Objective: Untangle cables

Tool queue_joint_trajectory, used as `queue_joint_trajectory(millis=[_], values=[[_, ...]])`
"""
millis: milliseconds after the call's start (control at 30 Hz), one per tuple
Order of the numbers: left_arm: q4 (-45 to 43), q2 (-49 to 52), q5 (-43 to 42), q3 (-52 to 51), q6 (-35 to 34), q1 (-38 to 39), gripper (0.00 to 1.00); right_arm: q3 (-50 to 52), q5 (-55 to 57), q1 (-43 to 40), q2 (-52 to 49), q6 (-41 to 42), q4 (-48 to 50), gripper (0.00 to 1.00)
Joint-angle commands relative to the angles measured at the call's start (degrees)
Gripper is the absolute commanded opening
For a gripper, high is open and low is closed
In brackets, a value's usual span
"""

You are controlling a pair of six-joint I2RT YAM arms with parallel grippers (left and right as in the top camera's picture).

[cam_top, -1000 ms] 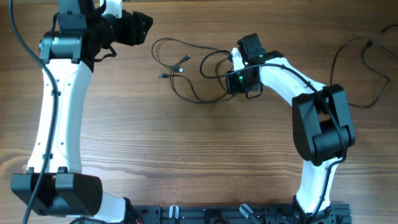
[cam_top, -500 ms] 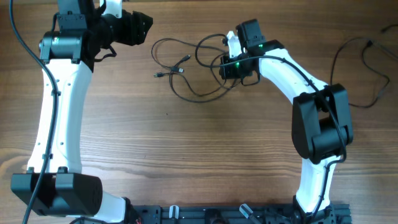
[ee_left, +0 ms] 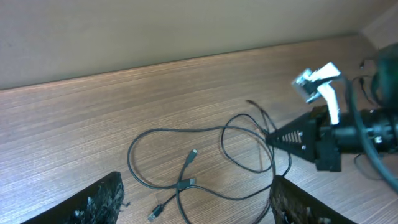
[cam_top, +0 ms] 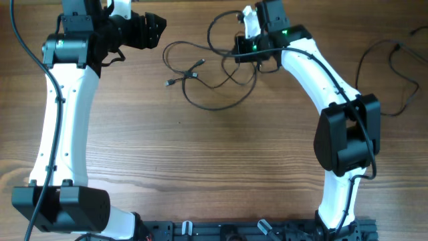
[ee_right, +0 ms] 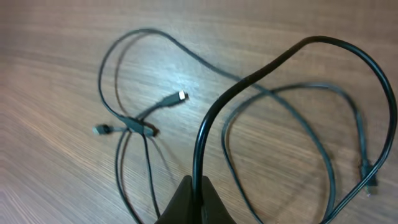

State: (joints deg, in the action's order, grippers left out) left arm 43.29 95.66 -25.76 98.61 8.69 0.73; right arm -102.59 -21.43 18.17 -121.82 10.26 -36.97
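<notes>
Your right gripper [ee_right: 194,186] is pinched together on one black strand of the cables [ee_left: 185,182], and that strand arches up out of the fingertips in a tall loop. The rest of the cords trail away from it to the left and a little nearer, lying in loose overlapping loops on the far middle of the table [cam_top: 221,167]. The spread runs roughly left to right, between your two arms. The short branch with the small plug ends lies at the left end of it, on the side of your left gripper [ee_left: 198,198]. That gripper hangs over the far left with its fingers wide apart and nothing between them. So for the free end the left arm is the nearer one: the plugs lie to its right and nearer, well apart from the pinched strand.
</notes>
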Motion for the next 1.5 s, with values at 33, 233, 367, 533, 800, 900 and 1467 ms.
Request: queue_joint_trajectory(millis=[33, 233, 367, 533, 800, 900, 1467], values=[[-0.17, -1.7, 0.31, -0.13, -0.13, -0.26, 0.77, -5.11, -0.9, -1.11, -1.09, 0.39, -0.17, 0.04], [-0.13, -1.7, 0.31, -0.13, -0.13, -0.22, 0.77, -8.63, -0.94, -2.58, -1.09, 0.48, -0.2, 0.04], [0.11, -1.7, 0.28, -0.13, -0.15, -0.22, 0.77, -11.61, -1.36, -3.02, -1.09, 0.98, -0.13, 0.04], [0.33, -1.7, 0.02, -0.13, -0.15, -0.22, 0.77, -15.45, -1.38, -3.15, -1.09, 1.95, -0.11, 0.04], [0.28, -1.68, -0.76, -0.13, -0.13, -0.22, 0.75, -20.52, -1.27, -3.54, -1.09, 2.16, 0.59, 0.04], [0.28, -1.7, -0.79, -0.13, -0.13, -0.22, 0.75, -20.55, -1.07, -3.98, -1.09, 2.29, 2.21, 0.04], [0.61, -1.68, -0.76, -0.13, -0.13, -0.22, 0.75, -36.17, 0.46, -6.64, -1.09, 3.13, -4.07, 0.04]])
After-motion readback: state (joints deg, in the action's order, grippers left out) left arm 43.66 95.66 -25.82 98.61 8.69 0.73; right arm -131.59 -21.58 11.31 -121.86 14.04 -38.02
